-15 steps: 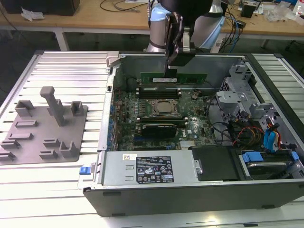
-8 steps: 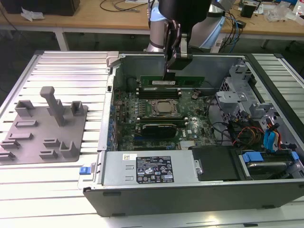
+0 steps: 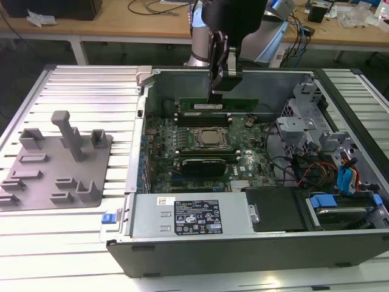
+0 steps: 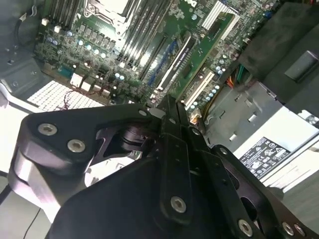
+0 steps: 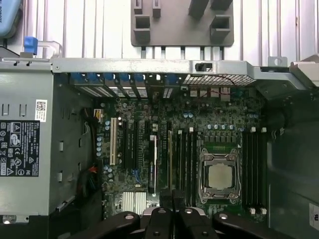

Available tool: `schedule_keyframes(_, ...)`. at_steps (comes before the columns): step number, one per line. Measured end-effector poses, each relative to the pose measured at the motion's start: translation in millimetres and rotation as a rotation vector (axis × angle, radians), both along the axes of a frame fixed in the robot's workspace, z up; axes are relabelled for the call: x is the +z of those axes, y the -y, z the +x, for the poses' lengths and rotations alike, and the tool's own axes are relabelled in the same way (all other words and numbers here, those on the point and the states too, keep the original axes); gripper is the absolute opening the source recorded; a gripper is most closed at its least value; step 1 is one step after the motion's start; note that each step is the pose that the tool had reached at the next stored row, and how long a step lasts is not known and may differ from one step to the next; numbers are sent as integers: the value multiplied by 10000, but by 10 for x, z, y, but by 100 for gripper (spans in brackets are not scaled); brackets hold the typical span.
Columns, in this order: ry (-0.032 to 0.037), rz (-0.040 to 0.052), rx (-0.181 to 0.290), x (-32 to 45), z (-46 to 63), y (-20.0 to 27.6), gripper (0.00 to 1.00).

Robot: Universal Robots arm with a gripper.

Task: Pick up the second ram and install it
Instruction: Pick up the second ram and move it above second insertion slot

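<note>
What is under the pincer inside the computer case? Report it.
The pincer grips a green memory stick, held edgewise over the motherboard near the processor socket. The stick covers the slot beneath it.

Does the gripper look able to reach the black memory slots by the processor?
Probably yes: the grey case is open, and the gripper, holding the long green ram stick, hangs above the black slots.

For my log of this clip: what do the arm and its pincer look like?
The arm is a silver-grey tube with a light blue joint cap and a bulky black wrist. The pincer is matte black: angular linked plates fastened with silver screw heads, tapering to two slim fingers.
</note>
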State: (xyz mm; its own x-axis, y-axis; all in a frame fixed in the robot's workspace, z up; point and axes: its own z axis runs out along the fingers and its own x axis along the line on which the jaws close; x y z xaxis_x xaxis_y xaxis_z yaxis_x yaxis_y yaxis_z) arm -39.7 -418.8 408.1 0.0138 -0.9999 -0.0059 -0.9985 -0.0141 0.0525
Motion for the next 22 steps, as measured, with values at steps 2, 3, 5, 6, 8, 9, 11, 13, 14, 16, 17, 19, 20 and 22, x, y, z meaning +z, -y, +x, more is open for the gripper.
schedule_keyframes(2,-1,8,0,-17,0,-32,9)
schedule_keyframes(3,0,12,0,-24,0,-47,9)
schedule_keyframes(5,-1,19,0,-39,0,-77,9)
schedule_keyframes(6,0,31,0,-59,0,-109,9)
schedule_keyframes(8,-1,46,0,-92,0,-170,9)
schedule_keyframes(9,-1,50,1,-104,0,-192,9)
schedule_keyframes(11,0,60,1,-128,0,-234,9)
schedule_keyframes(13,-1,66,1,-151,0,-273,9)
schedule_keyframes(14,-1,74,0,-162,0,-291,9)
schedule_keyframes(16,0,104,0,-197,0,-327,9)
schedule_keyframes(17,0,107,0,-220,0,-334,9)
schedule_keyframes(19,-1,107,0,-262,0,-345,9)
schedule_keyframes(20,-1,107,1,-280,0,-350,9)
schedule_keyframes(22,-1,106,1,-331,0,-361,9)
